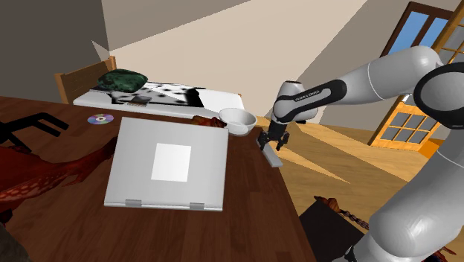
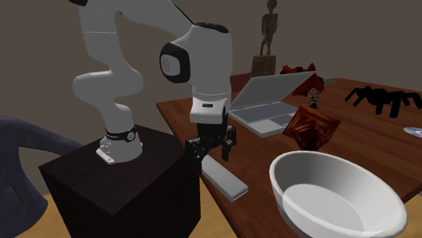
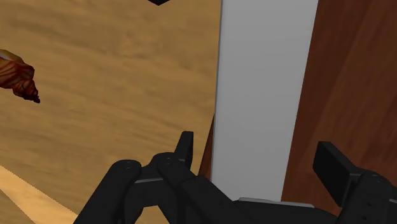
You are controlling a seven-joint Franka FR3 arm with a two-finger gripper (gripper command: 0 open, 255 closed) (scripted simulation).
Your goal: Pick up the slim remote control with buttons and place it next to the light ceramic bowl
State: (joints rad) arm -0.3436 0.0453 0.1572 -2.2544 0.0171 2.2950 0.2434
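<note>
The end effector (image 3: 257, 149) points straight down, its two black fingers (image 3: 186, 145) spread apart. The slim grey remote control (image 3: 264, 95) runs up between them. There's a sliver of daylight on each side, so nothing is clamped: it straddles the remote and does not hold it. That line-up makes sense, because the fingers bracket the narrow width, and closing them would pinch the long sides.

In the second exterior view, the end effector (image 2: 212, 154) hangs low over the remote control (image 2: 223, 177), at the end nearer the stand. The remote lies flat along the very edge of the dark wooden table (image 2: 365, 135). In the wrist view the tan floor (image 3: 95, 95) shows right beside its outer long side, so a sideways nudge could send it over. My read is that a squeeze has to be square and gentle.

The light bowl (image 2: 287, 186) sits near the remote's other end, with bare table between them. In the shoulder view, the bowl (image 1: 236, 113) is just up-left of the end effector (image 1: 271, 143). Any carry would be short.

Farther along the table stands an open grey laptop (image 2: 267, 101), well clear of all this.
</note>
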